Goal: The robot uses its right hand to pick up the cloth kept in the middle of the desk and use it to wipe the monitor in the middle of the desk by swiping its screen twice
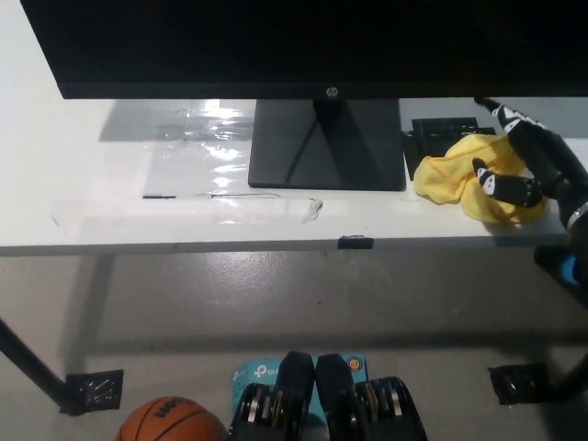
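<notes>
The crumpled yellow cloth (455, 175) lies on the white desk (92, 184), right of the monitor's stand (326, 147). My black right hand (533, 165) comes in from the right edge and sits over the cloth's right part. Its fingers are spread, with the thumb held above the fabric and another finger reaching behind the cloth. The cloth stays flat on the desk and part of it is hidden under the hand. The black monitor (312, 41) fills the top of the head view, its screen dark. My left hand is out of view.
A small black slotted object (439, 134) stands just behind the cloth, against the stand. Strips of clear tape (230, 196) lie on the desk left of the stand. Below the desk's front edge are grey floor, a basketball (170, 424) and a black desk foot (519, 381).
</notes>
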`<state>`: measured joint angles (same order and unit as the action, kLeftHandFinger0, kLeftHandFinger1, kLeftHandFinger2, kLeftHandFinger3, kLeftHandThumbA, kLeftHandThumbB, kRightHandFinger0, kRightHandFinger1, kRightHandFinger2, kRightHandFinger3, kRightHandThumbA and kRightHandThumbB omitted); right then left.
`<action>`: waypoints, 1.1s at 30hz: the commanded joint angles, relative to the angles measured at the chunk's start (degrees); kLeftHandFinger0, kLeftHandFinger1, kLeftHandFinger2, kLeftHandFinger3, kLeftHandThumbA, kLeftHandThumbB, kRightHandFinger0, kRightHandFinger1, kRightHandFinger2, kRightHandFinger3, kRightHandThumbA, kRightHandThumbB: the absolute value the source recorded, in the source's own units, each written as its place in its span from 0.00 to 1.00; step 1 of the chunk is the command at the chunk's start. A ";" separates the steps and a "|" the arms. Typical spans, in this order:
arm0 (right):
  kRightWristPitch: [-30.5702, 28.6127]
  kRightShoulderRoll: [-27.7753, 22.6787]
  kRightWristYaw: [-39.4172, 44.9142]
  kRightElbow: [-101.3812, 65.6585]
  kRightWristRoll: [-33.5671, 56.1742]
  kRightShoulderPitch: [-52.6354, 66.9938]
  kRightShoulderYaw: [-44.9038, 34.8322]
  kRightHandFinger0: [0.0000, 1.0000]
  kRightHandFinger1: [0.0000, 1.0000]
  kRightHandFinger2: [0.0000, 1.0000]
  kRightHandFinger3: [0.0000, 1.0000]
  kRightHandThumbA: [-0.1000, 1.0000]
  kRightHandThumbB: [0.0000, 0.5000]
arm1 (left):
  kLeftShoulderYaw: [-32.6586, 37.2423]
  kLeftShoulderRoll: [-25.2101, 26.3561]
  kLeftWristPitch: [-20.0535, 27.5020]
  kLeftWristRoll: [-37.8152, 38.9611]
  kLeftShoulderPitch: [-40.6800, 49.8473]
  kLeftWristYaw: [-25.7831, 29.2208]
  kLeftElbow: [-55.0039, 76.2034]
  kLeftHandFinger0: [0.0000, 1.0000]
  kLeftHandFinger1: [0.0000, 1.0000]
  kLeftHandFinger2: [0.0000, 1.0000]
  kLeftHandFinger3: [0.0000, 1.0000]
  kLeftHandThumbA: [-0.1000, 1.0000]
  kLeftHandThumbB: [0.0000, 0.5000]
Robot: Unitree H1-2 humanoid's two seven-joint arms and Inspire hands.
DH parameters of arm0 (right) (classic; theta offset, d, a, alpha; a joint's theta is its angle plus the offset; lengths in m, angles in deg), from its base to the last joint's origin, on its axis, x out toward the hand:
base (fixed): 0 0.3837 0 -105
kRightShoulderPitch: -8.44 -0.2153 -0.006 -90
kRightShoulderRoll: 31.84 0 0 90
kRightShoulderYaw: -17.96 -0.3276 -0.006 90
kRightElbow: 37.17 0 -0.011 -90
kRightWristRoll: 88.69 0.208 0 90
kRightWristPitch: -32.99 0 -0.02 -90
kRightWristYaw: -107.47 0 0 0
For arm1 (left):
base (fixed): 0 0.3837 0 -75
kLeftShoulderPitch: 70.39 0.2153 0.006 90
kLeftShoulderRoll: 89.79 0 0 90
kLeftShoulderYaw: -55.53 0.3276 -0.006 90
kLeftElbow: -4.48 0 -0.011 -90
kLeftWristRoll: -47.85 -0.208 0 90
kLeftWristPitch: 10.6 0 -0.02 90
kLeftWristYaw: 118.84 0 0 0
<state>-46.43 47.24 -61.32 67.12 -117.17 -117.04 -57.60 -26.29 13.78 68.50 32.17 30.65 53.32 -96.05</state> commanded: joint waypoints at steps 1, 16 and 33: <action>0.03 -0.63 0.92 1.80 -1.66 -2.21 0.99 1.00 1.00 1.00 1.00 0.54 0.87 | -0.82 1.23 -0.05 -0.30 0.23 -0.72 0.89 0.63 0.52 0.00 0.00 0.53 1.00; 5.55 -2.78 4.98 2.37 -4.71 3.97 4.99 1.00 1.00 1.00 1.00 0.30 0.71 | -1.71 1.66 -0.16 0.04 0.35 -0.97 2.12 0.62 0.51 0.00 0.00 0.56 1.00; -9.16 -4.30 -17.88 14.70 -15.53 1.58 8.77 0.00 0.19 0.30 0.42 0.09 0.00 | -1.96 1.52 0.73 -0.55 0.87 -0.81 1.90 0.61 0.48 0.00 0.00 0.58 1.00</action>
<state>-50.08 44.11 -72.55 79.93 -129.35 -115.41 -49.68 -27.50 13.91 68.54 31.96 31.14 52.93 -94.69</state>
